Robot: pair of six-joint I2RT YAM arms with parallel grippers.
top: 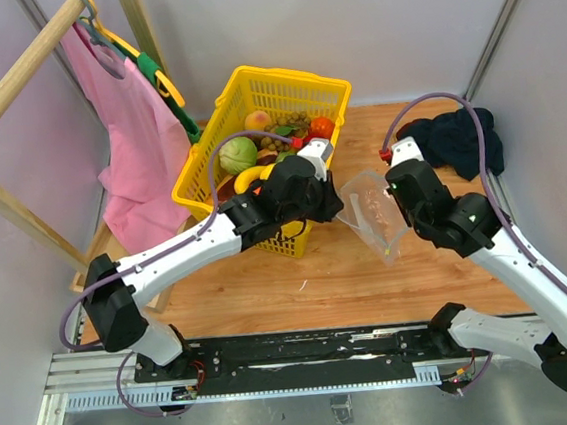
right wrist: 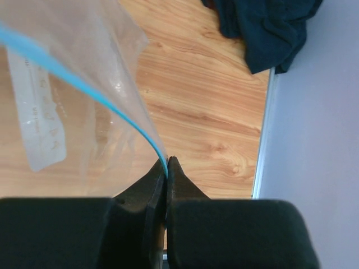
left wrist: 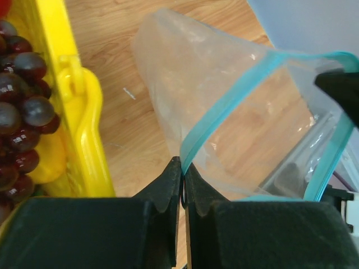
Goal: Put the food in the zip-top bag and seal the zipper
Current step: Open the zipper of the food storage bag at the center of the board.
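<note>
Above the desk (top: 371, 284), top view:
- Item 1, bag (top: 373, 219): clear, empty as far as I can tell, slung between my two grippers just right of the basket (top: 296, 86).
- Item 2, food (top: 240, 154): all in the basket, none in the bag.
- Item 3, my left gripper (top: 335, 200) at the bag's left edge and my right gripper (top: 394, 184) at its right edge.
- Item 4, dark cloth (top: 452, 136): far right corner, well apart.

Left wrist view:
- Item 5, my left gripper clenched on the zipper (left wrist: 235, 89). The teal strip is pinched at the very fingertips and the mouth gapes in an arc beyond. Grapes (left wrist: 22, 112) sit behind the basket wall at left.

Right wrist view:
- Item 6, my right gripper clenched on the strip's other end. The film hangs leftward over bare wood.

Handling note, my judgement: the step in hand is presenting an open mouth for loading. Both pinches are shallow and on the strip only, so I should pull gently. Too much tension would flatten the mouth or slip the strip free. Easing the grippers slightly together should bow the mouth open. Tilting it toward the basket would help too, since one gripper must let go to fetch food.
</note>
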